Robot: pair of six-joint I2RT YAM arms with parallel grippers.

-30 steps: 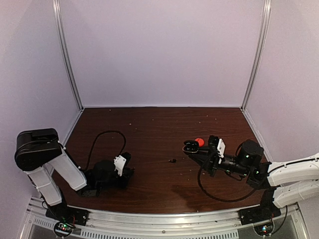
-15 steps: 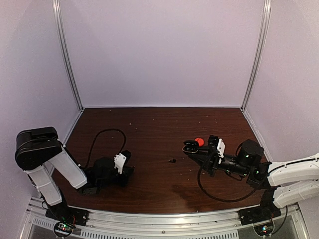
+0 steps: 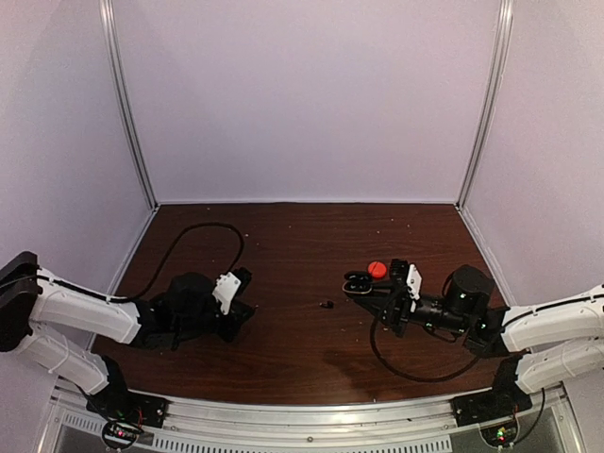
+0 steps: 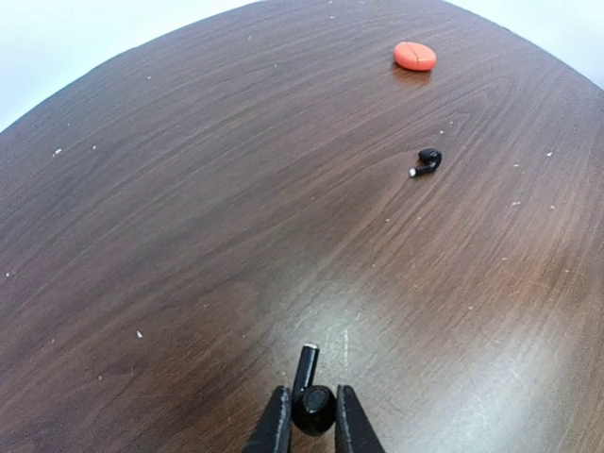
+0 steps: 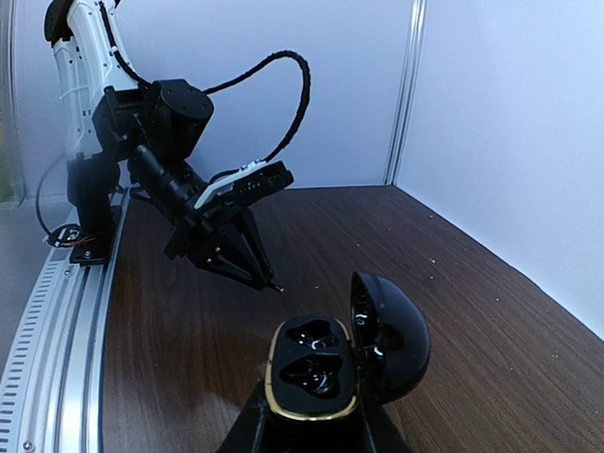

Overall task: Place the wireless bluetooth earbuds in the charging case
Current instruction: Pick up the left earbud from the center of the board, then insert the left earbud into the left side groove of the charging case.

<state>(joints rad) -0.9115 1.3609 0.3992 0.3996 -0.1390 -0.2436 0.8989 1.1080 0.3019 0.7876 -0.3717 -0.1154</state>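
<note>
My left gripper [image 3: 247, 309] is shut on a black earbud [image 4: 313, 406], held low over the table with its stem pointing forward. A second black earbud [image 4: 429, 160] lies loose on the table ahead of it, mid-table in the top view [image 3: 327, 304]. My right gripper [image 3: 363, 288] is shut on the black charging case [image 5: 316, 368]. The case's lid [image 5: 392, 335] is open and both sockets look empty. In the right wrist view my left gripper [image 5: 269, 281] points down at the table, well apart from the case.
A small red rounded case [image 3: 377, 269], closed, sits on the table just beyond my right gripper and also shows far ahead in the left wrist view [image 4: 415, 55]. A black cable [image 3: 189, 255] loops behind the left arm. White walls enclose the brown table [image 3: 302, 236].
My left arm has stretched out low and raised its gripper slightly, with the earbud in it. My right gripper, holding the open case, barely moved.
</note>
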